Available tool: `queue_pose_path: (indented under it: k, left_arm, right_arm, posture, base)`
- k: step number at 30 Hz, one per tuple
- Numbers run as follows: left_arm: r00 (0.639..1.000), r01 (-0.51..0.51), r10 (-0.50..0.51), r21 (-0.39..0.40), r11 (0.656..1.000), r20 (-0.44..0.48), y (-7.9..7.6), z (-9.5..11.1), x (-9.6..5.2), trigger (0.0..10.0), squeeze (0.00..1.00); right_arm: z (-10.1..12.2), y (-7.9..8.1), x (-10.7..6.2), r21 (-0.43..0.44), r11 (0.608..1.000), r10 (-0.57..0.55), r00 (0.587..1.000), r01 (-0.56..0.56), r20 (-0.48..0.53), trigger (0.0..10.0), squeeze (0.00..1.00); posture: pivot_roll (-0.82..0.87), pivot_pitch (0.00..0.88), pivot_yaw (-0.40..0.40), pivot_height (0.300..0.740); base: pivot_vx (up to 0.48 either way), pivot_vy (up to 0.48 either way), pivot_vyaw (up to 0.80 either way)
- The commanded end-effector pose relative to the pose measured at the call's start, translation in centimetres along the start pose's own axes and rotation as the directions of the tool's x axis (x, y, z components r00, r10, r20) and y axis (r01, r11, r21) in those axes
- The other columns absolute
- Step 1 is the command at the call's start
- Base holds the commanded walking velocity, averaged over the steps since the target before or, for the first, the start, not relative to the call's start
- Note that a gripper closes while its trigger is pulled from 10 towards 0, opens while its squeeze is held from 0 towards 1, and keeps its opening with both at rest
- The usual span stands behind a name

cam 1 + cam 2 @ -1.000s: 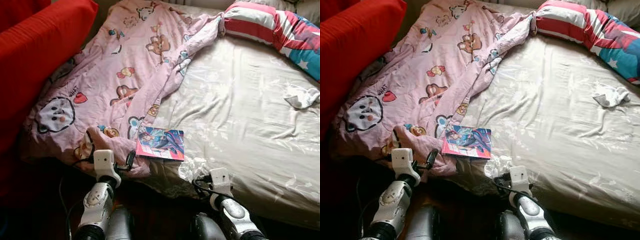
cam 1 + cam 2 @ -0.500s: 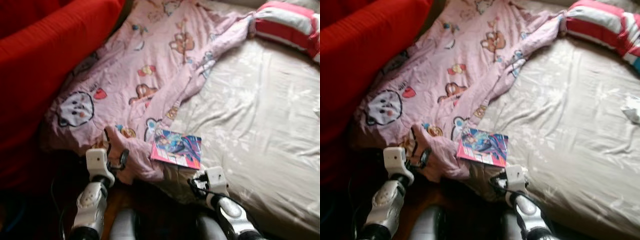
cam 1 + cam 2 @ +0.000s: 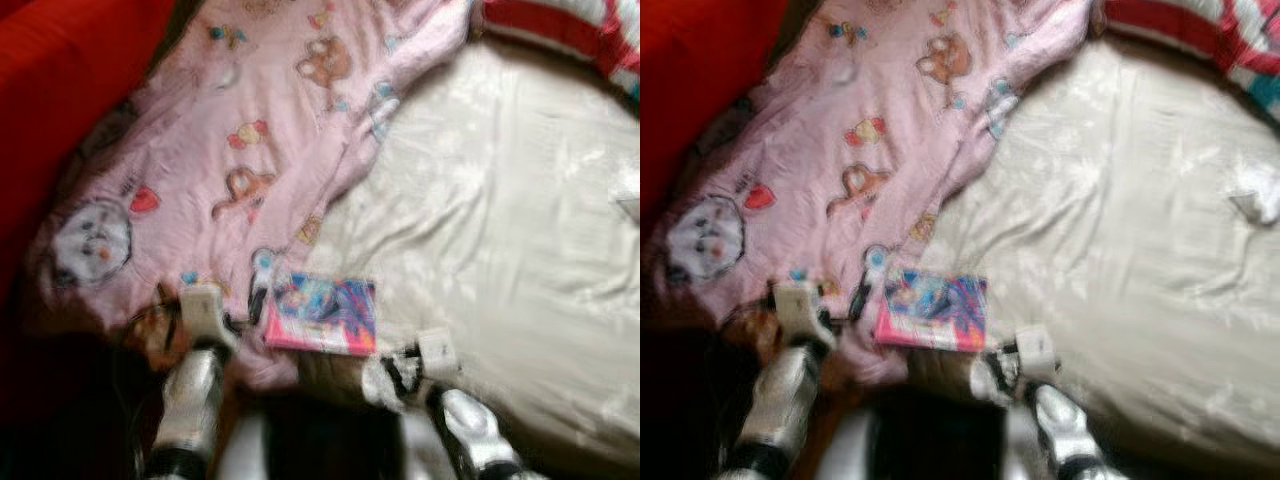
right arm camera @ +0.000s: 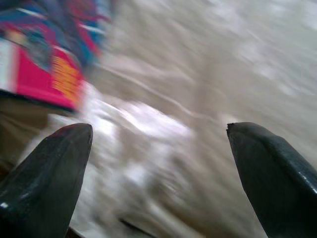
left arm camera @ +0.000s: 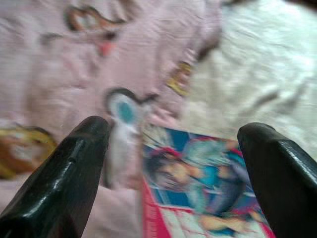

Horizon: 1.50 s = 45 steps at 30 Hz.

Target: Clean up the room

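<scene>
— What do I have in front of me?

— I'm looking down at a bed with a pale cream satin sheet. A pink cartoon-print blanket covers its left side, and a thin book with a bright pink and blue cover lies flat at the near edge, partly on the blanket's hem and partly on the sheet. Everything is blurred.

— Where are my grippers?

— My left gripper hangs over the blanket's near edge just left of the book, fingers spread wide with nothing between them; its wrist camera looks straight at the book's cover. My right gripper sits at the bed's edge just right of the book, also spread wide and empty, over rumpled sheet.

— Anything else?

— A red couch on the left, a red-and-white striped pillow at the far right, and a small white crumpled cloth on the sheet.
</scene>
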<state>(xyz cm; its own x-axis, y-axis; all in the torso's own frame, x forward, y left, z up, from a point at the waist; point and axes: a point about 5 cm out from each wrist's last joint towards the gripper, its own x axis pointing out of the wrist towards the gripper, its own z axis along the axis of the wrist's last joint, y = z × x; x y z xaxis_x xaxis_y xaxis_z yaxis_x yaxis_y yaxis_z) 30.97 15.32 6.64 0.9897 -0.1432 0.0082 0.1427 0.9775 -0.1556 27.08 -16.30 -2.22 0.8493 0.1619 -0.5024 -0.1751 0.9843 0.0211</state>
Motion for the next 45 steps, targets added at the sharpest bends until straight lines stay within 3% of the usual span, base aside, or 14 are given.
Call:
queue_pose_path:
  k: [1, 10, 17, 22, 29, 45]
  left_arm:
    - [0.997, -0.044, 0.044, -0.006, 0.999, -0.057, 1.3, -1.3, -1.3, 10.0, 0.00]
    - [0.998, -0.038, 0.038, -0.003, 0.999, -0.045, 1.3, -0.9, -1.5, 10.0, 0.00]
    - [0.999, -0.036, 0.036, -0.002, 0.999, -0.024, 1.1, -0.3, -1.7, 10.0, 0.00]
    - [0.999, -0.035, 0.035, -0.004, 0.999, 0.000, 0.9, 0.4, -1.8, 10.0, 0.00]
    - [0.998, -0.038, 0.038, -0.005, 0.999, 0.042, 0.6, 1.9, -2.0, 10.0, 0.00]
    - [0.997, -0.036, 0.036, -0.002, 0.999, 0.062, -0.1, 3.7, -4.0, 10.0, 0.00]
  right_arm:
    - [-1.6, 1.4, -0.3, 0.037, 0.998, 0.055, 0.997, -0.052, -0.058, 10.0, 0.00]
    - [-2.0, 2.6, -0.2, 0.029, 0.993, 0.119, 0.989, -0.117, -0.085, 10.0, 0.00]
    - [-1.4, 1.7, -0.1, 0.001, 0.995, 0.095, 0.992, -0.095, -0.087, 10.0, 0.00]
    - [0.3, 1.5, 0.5, 0.001, 0.996, 0.088, 0.996, -0.088, -0.033, 10.0, 0.00]
    - [1.8, 2.7, 1.1, 0.005, 0.994, 0.112, 0.993, -0.112, 0.040, 10.0, 0.00]
    - [1.0, 4.6, 1.0, -0.047, 0.996, 0.075, 0.997, -0.074, 0.021, 10.0, 0.00]
  posture:
    - [0.01, 0.312, -0.020, 0.645]
    - [0.04, 0.332, -0.018, 0.645]
    - [0.06, 0.360, -0.017, 0.645]
    - [0.08, 0.387, -0.020, 0.645]
    - [0.11, 0.428, -0.019, 0.645]
    - [0.16, 0.501, -0.010, 0.645]
  base:
    - [0.000, 0.000, 0.00]
    - [0.000, 0.000, 0.00]
    - [0.000, 0.000, 0.00]
    - [0.000, 0.000, 0.00]
    - [0.000, 0.000, 0.00]
    - [0.000, 0.000, 0.00]
